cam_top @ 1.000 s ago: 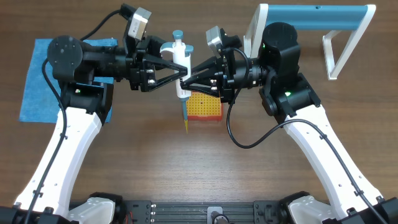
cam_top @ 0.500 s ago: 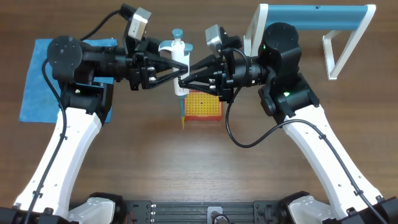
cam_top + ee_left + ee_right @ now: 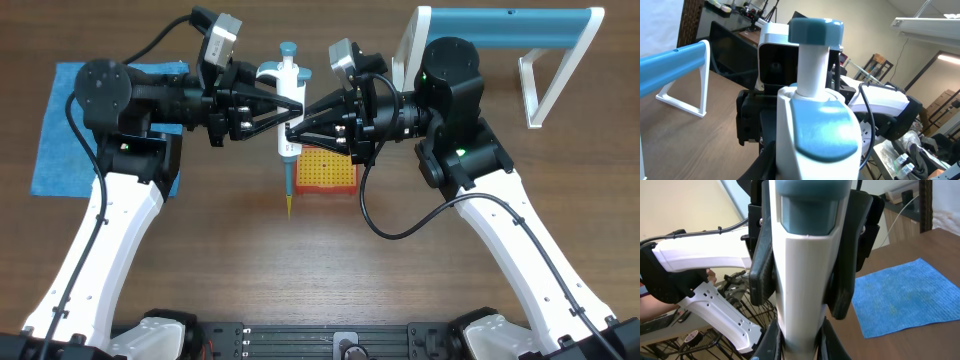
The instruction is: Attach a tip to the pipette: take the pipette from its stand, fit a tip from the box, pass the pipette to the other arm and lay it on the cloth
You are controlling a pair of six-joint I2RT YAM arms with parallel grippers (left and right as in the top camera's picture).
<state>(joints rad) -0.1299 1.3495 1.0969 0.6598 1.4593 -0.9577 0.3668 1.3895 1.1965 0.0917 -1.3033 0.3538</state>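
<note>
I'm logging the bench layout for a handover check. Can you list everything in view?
pipette: one, white with a blue top, above the table's middle, gripped from both sides
tip: one, yellow, fitted on the pipette's lower end
tip box: one, orange-red with yellow tips inside, on the table near its middle
cloth: one, blue, flat at the table's left, partly under the left arm
stand: one, white with a blue bar, at the table's far right
table: one, brown wood
left end effector: one, black, shut on the pipette from the left
right end effector: one, black, shut on the pipette from the right
</note>
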